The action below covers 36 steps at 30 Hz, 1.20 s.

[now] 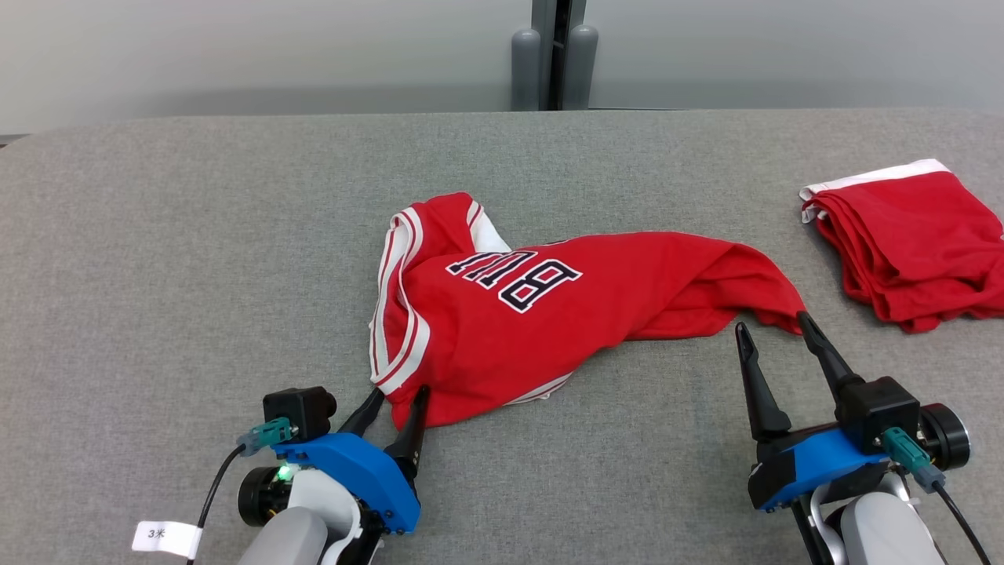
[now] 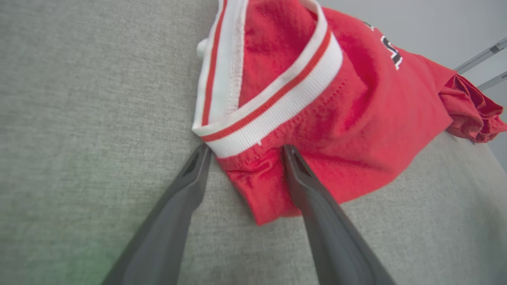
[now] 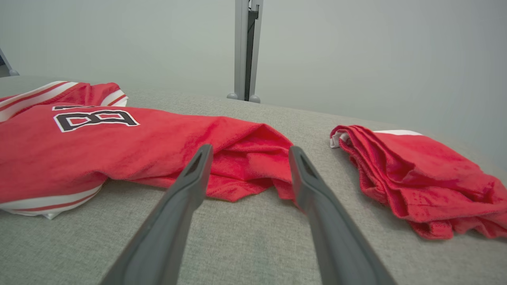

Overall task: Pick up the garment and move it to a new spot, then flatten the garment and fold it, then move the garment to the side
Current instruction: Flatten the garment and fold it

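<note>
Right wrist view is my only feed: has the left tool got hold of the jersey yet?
Observer: No. The left tool is open, with the jersey's near corner lying between its fingers.
Operator: Which part of that corner?
Observer: Red fabric beside the striped trim, whose end sits right at one fingertip.

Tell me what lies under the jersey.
The jersey lies crumpled on the grey table, which shows all round it. Anything beneath its folds is covered, so I cannot tell.
</note>
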Tool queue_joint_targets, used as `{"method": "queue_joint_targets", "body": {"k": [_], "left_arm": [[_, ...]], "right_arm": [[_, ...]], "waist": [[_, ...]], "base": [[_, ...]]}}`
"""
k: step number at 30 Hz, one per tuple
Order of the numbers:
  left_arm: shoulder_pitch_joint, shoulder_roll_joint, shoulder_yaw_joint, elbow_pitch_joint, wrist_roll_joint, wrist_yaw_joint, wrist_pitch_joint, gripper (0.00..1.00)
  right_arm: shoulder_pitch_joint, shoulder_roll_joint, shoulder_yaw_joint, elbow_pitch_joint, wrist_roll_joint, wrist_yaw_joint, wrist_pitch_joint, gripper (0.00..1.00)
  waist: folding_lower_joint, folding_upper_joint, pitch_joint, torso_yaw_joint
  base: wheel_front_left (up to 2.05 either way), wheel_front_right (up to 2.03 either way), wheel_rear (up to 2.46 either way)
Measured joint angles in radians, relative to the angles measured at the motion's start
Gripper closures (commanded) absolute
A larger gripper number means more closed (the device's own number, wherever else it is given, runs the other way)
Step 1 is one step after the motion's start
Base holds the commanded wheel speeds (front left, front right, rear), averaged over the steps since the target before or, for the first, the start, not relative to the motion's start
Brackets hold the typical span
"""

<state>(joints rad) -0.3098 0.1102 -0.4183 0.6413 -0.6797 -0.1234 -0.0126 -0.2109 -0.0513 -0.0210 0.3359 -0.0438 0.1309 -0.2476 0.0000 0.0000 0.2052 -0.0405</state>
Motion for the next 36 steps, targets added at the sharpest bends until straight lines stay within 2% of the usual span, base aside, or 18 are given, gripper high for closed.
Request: {"method": "queue_joint_targets", "body": {"k": [2,3,4,5,6,14,19,23,32,36], "left_arm": [[-0.013,-0.002,-0.006,0.021,0.005,0.001,-0.007,0.0],[-0.019,-0.005,-0.009,0.029,0.006,0.001,-0.012,0.1],[-0.024,-0.006,-0.011,0.034,0.011,0.001,-0.022,0.52],[-0.027,-0.006,-0.014,0.039,0.019,0.001,-0.034,0.82],[-0.03,-0.004,-0.016,0.042,0.026,0.001,-0.046,1.0],[-0.053,0.026,-0.016,0.007,0.081,0.019,-0.182,1.0],[-0.06,0.073,-0.019,-0.113,0.147,0.049,-0.228,1.0],[-0.031,0.119,-0.028,-0.259,0.209,0.102,-0.235,1.0],[0.137,0.228,-0.05,-0.686,0.295,0.239,-0.113,1.0],[0.193,0.255,-0.022,-0.786,0.271,0.281,-0.045,1.0]], "right_arm": [[-0.001,0.0,0.004,0.002,0.002,0.0,-0.001,0.0],[-0.001,0.0,0.005,0.004,0.002,0.0,-0.001,0.0],[-0.001,0.0,0.005,0.005,0.003,0.0,-0.002,0.0],[-0.001,0.0,0.004,0.006,0.003,0.0,-0.002,0.0],[-0.001,0.0,0.003,0.007,0.003,0.0,-0.002,0.0],[0.0,0.0,-0.013,0.016,0.013,0.0,-0.009,0.0],[0.007,0.0,-0.018,0.026,0.021,0.0,-0.011,0.0],[0.014,0.0,-0.023,0.034,0.028,0.0,-0.012,0.0],[0.039,0.001,-0.035,0.041,0.04,0.0,-0.013,0.0],[0.041,0.001,-0.037,0.036,0.044,0.0,-0.014,0.0]], "waist": [[0.0,0.0,0.0,-0.003],[0.0,0.0,0.0,-0.005],[0.0,0.0,-0.001,-0.005],[0.0,0.0,-0.001,-0.006],[0.0,0.0,-0.002,-0.005],[0.0,0.0,-0.02,0.013],[0.0,0.0,-0.042,0.031],[0.0,0.0,-0.064,0.043],[-0.0001,0.0,-0.099,0.057],[0.0,0.0,-0.093,0.054]], "base": [[0.0,0.0,0.0],[0.0,0.0,0.0],[0.0,0.0,0.0],[0.0,0.0,0.0],[0.0,0.0,0.0],[0.0,0.0,0.0],[0.0,0.0,0.0],[0.0,0.0,0.0],[0.0,0.0,0.0],[0.0,0.0,0.0]]}}
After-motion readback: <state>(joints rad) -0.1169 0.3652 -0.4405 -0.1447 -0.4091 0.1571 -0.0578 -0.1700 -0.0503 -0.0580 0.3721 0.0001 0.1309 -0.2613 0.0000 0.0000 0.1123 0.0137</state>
